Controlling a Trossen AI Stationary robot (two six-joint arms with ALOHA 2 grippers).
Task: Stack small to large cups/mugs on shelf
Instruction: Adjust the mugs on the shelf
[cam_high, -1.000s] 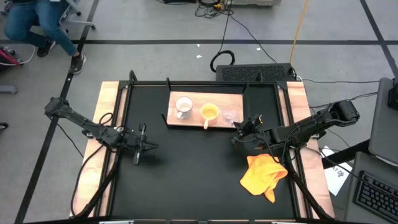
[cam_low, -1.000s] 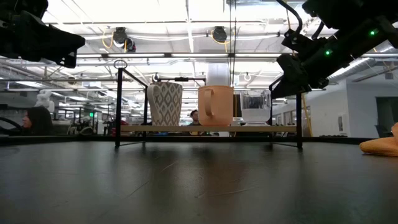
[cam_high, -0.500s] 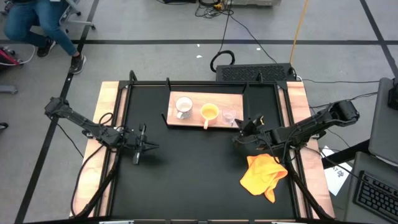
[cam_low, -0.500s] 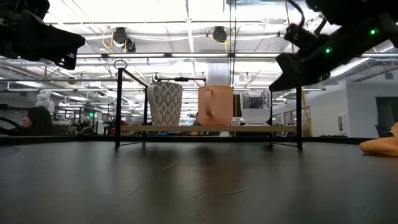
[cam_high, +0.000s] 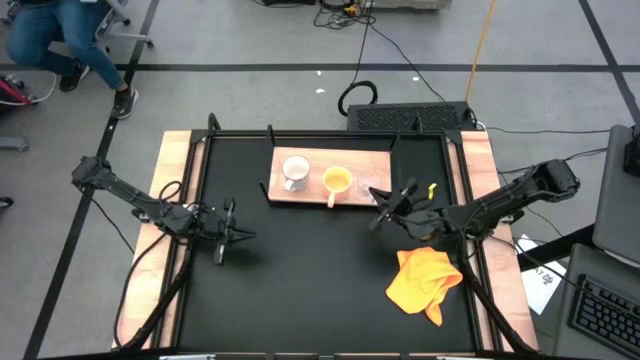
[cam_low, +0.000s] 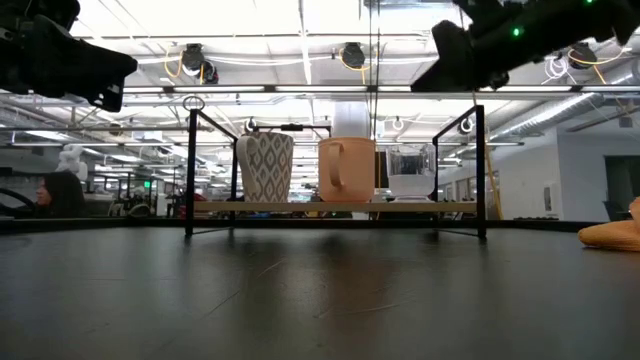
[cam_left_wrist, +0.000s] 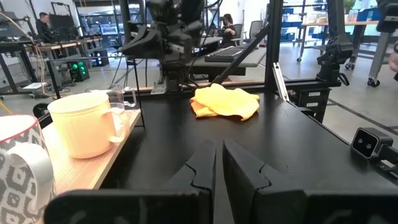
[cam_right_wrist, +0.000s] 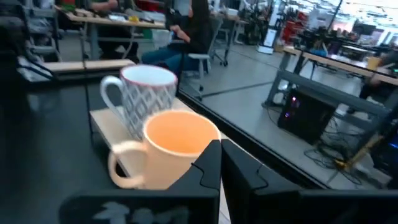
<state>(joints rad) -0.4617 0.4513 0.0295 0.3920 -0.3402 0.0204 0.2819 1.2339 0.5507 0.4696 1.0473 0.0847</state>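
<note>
Overhead and level views of a two-arm cell during the cup-stacking task. The right gripper (cam_high: 381, 214), fingers pressed together and carrying nothing, is raised above the tabletop just off the right end of the shelf (cam_high: 300, 192); the clear glass cup (cam_high: 369, 185) lies toward 11 o'clock from its tip, nearly touching in the overhead view, though the level view shows the gripper well above cup height. The shelf's long axis runs 9 to 3 o'clock, and the three vessels stand upright along it in one row: patterned white mug (cam_high: 294, 171) at the 9 o'clock end, orange-yellow mug (cam_high: 336, 180) in the middle with its handle toward 6 o'clock, glass cup at the 3 o'clock end. The right arm reaches in from 3 o'clock, forearm high and nearly parallel to the shelf, so it is much the nearer arm to the smallest vessel; any grasp there would call for the fingers to part first and descend. An orange-yellow cloth (cam_high: 424, 280) lies at 5 o'clock from this gripper. The left gripper (cam_high: 238, 236), nearly closed and empty, waits well apart at 9 o'clock, its fingers pointing toward 3 o'clock
</note>
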